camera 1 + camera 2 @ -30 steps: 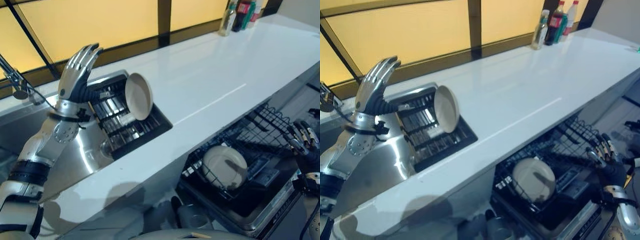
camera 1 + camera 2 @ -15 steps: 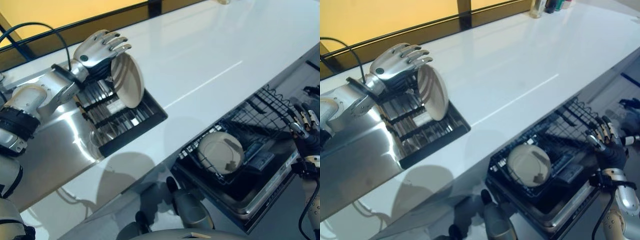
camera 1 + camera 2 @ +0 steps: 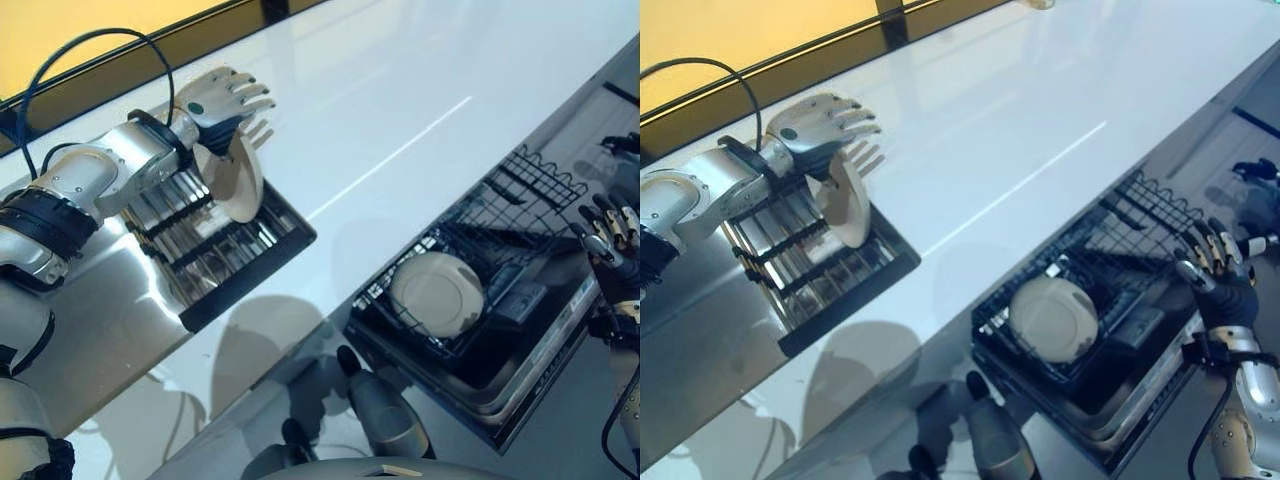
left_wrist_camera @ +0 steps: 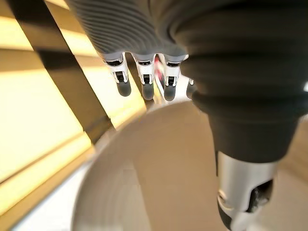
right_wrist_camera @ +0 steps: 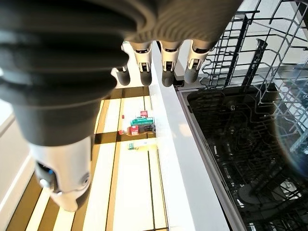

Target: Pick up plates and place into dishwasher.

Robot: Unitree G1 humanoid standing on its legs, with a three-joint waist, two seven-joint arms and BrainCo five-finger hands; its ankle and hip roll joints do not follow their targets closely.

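Observation:
A cream plate stands on edge in the dark drying rack set in the sink. My left hand reaches over the plate's top rim, fingers straight and pointing toward the white counter. In the left wrist view the plate lies between the fingers and the thumb, which are not closed on it. A second cream plate sits tilted in the dishwasher's wire rack. My right hand hovers open, fingers spread, beside the rack's right end, holding nothing.
The white counter runs between the sink and the pulled-out dishwasher rack. In the right wrist view the rack's wires and the dark tub lie past the fingers. A yellow window band lines the back.
The camera has tilted down and shifted. My left hand came down from above the sink and reached over the standing plate's rim. The right hand has stayed beside the dishwasher rack.

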